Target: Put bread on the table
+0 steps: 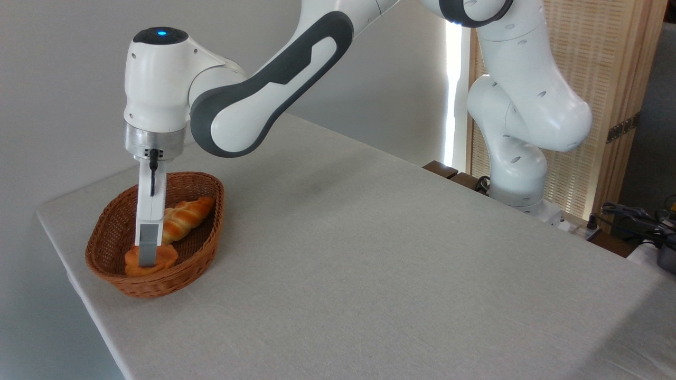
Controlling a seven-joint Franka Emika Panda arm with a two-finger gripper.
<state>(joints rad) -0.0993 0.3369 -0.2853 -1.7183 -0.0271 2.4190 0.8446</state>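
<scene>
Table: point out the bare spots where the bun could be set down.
The table is bare from the wicker basket rightward to the arm's base, and along the near edge. It is crowded only inside the basket: the bun, the braided loaf and the fingers.

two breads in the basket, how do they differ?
The bun is small and round; the braided loaf is long and twisted. The gripper is down on the bun; the loaf lies free behind it. Both are golden-orange, both inside the wicker basket.
</scene>
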